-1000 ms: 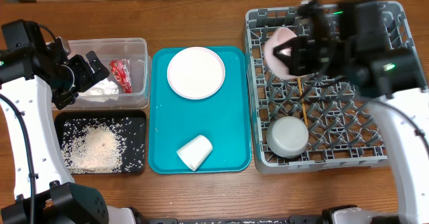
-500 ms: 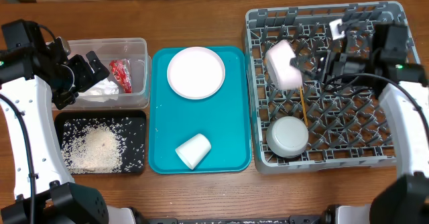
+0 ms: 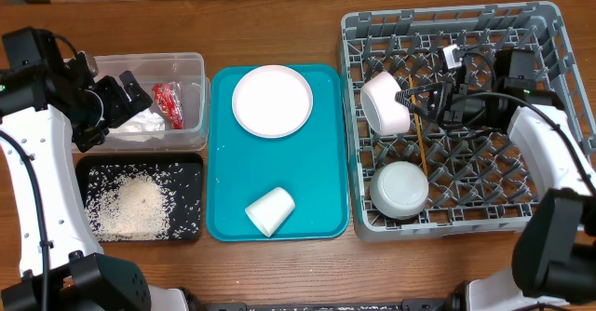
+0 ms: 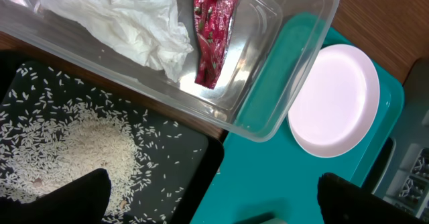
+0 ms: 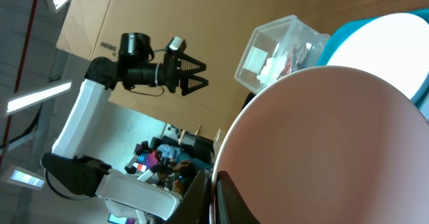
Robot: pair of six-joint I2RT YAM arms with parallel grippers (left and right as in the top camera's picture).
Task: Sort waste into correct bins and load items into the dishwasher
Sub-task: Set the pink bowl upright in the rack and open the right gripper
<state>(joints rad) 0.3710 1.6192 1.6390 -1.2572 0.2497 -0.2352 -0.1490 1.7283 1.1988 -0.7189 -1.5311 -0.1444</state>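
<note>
Left tool spread wide, hovering over the clear tub at far left, nothing between its fingers. The tub holds the white tissue, with the red wrapper just right of it. The black tray sits on the near side of the tub, with rice piled in it and loose grains around. Teal tray in the middle: pink plate at the far end, cup on its side at the near end. Rack on the right. Right tool pinches the rim of the pink bowl, which is tipped on its side at the rack's far left. Chopsticks lie in the rack just right of that bowl. Grey bowl is at the rack's near left.
</note>
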